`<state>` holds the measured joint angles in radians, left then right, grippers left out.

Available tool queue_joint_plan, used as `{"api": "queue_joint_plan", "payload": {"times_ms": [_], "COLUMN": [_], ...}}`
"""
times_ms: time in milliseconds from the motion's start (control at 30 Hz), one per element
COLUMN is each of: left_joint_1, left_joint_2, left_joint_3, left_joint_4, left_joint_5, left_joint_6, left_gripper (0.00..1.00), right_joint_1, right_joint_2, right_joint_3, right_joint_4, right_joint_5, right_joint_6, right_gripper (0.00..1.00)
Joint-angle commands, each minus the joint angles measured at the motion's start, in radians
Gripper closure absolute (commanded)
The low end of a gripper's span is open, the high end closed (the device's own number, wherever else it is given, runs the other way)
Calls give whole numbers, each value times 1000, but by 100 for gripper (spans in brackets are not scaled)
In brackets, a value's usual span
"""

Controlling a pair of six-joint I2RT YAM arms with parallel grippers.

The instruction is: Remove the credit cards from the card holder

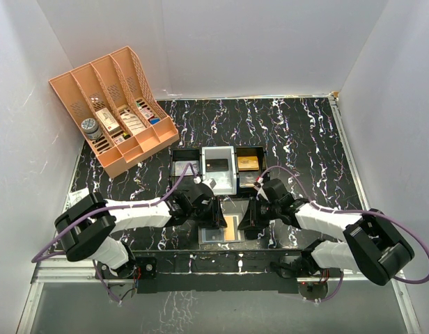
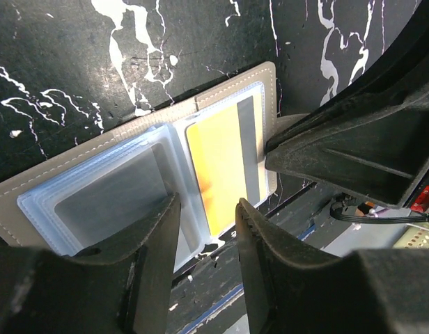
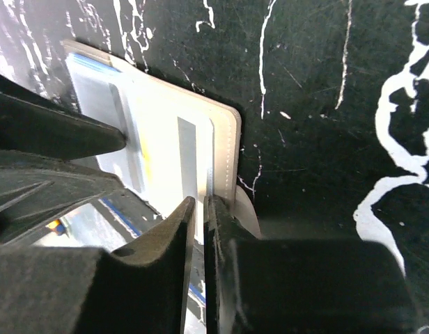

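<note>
A peach rack [image 1: 113, 104] stands at 10 o'clock on the black marbled table [image 1: 305, 139]. The left gripper [image 2: 207, 205] hangs over the open card holder [image 2: 75, 168], which lies flat at 6 o'clock by the table's near edge, just below 3 trays [image 1: 219, 167]. A grey card [image 2: 110, 195] sits in the holder's left panel. The gripper's 2 fingers straddle the near end of the gold-orange card [image 2: 218, 167], sleeved in the right panel; whether they pinch it I cannot tell. At the holder's 3 o'clock, the right gripper [image 3: 200, 202] is clamped nearly closed on its right edge.
</note>
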<state>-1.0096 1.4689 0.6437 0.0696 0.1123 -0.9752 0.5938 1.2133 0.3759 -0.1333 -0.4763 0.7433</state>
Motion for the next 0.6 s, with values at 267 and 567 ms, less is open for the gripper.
{"api": "queue_joint_plan", "payload": {"times_ms": [267, 567], "left_joint_1": [-4, -19], "left_joint_2": [-53, 31], "left_joint_3": [-145, -138], "left_joint_4": [90, 164], "left_joint_5": [-67, -14], "left_joint_6": [-142, -158], "left_gripper": [61, 65], "right_joint_1": [3, 2], "right_joint_2": [0, 19], "right_joint_3": [-146, -192], "right_joint_4": [103, 163], "right_joint_5": [90, 51], "right_joint_6": [72, 88], "right_gripper": [90, 90]}}
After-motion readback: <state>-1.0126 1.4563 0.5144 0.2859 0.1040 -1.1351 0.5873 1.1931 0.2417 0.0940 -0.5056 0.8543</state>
